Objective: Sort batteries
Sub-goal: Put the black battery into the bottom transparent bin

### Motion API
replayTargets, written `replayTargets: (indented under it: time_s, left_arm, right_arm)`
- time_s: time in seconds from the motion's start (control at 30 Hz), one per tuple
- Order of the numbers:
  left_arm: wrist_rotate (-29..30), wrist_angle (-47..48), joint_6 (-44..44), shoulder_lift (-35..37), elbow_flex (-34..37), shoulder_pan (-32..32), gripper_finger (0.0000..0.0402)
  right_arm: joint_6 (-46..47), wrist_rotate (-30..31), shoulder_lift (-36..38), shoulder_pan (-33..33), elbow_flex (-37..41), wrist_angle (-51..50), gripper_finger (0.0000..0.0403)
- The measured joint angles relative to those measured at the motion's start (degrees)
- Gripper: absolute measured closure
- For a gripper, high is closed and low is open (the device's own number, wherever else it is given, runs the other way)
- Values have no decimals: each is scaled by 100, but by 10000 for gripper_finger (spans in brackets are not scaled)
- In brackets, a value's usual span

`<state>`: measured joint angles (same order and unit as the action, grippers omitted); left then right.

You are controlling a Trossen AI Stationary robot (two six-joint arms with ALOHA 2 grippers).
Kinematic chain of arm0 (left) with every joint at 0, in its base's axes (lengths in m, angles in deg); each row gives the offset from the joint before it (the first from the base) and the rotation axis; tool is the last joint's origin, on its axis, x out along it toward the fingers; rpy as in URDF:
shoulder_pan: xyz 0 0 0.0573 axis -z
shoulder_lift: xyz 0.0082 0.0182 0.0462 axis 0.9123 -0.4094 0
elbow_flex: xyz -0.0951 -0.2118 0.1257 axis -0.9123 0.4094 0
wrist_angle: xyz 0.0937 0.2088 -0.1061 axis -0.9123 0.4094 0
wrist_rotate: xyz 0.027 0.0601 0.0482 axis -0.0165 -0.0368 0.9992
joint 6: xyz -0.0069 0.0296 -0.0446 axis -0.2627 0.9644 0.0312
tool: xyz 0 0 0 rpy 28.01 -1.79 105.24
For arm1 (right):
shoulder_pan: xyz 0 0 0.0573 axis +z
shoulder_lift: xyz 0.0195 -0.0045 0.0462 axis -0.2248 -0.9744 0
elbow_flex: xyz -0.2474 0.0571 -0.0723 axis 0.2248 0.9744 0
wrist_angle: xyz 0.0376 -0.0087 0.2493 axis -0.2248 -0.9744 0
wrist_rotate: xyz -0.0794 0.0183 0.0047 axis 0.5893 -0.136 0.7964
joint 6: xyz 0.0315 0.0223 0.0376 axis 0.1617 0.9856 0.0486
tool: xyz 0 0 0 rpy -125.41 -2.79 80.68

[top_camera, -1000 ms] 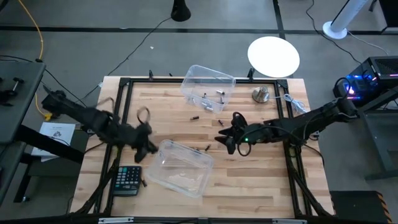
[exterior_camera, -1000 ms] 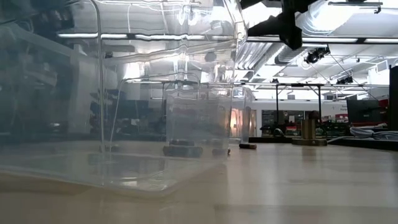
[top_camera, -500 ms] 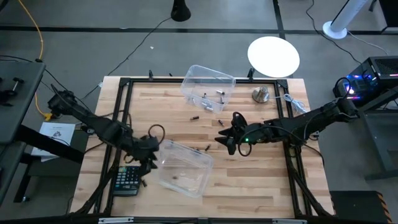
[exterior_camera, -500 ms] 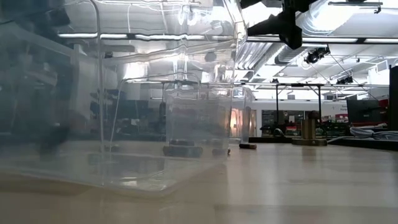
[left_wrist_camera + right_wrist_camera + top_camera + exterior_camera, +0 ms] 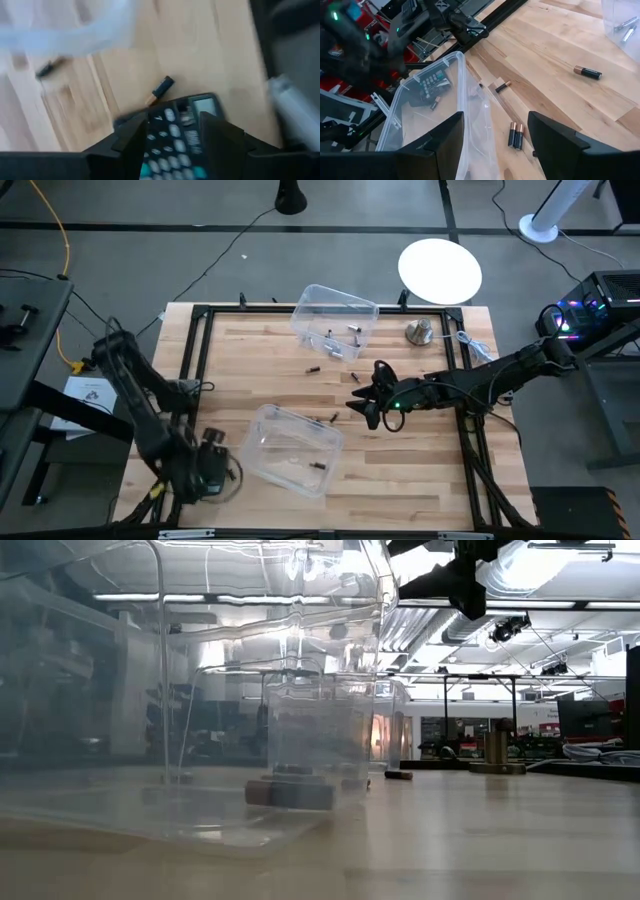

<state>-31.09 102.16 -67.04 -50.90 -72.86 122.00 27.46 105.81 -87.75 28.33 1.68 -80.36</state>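
From above, a pale wooden table (image 5: 400, 470) on a grey floor fills the middle of the frame. My left gripper (image 5: 205, 470) sits at lower left over the calculator (image 5: 212, 476); I cannot tell its finger state here. My right gripper (image 5: 365, 402) waits at centre right. The near clear bin (image 5: 262, 425) below centre holds one dark battery (image 5: 318, 465); the far clear bin (image 5: 365, 308) at upper centre holds silvery batteries (image 5: 354, 332). Loose ones lie between the bins.

At table height, bright workshop ceiling lights fill the background; the near bin's wall spans the left, with a dark battery (image 5: 290, 793) lying low at centre.

Left wrist: my fingers (image 5: 131, 137) stand spread above the calculator keys, gripping nothing, and a brown battery (image 5: 161, 88) lies on the wood just beyond the calculator's edge, at centre frame. I judge it my next pick: I should advance past the calculator, turn my jaws across the battery's length, and descend without catching the keys.

Right wrist: my right fingers (image 5: 445, 137) are apart and empty; a pair of batteries (image 5: 515, 135) lies touching side by side at lower centre, another (image 5: 587, 72) at upper right.
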Motion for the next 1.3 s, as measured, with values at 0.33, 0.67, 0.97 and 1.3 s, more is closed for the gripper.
replayTargets:
  time_s: [0.33, 0.67, 0.97, 1.3]
  left_arm:
    - [284, -941, 1776, -1434, -11, 1, 231]
    - [1110, -1079, 2631, -1220, 218, -660, 231]
    - [-263, -939, 1795, -770, 384, -516, 231]
    - [-53, -2103, 2307, -593, 1251, -301, 232]
  right_arm:
    - [74, -4, 0, 0, 0, 0, 188]
    - [148, -7, -2, 2, 0, -2, 188]
    - [142, -7, -2, 2, 0, -4, 188]
    - [68, -7, -2, 2, 0, -46, 188]
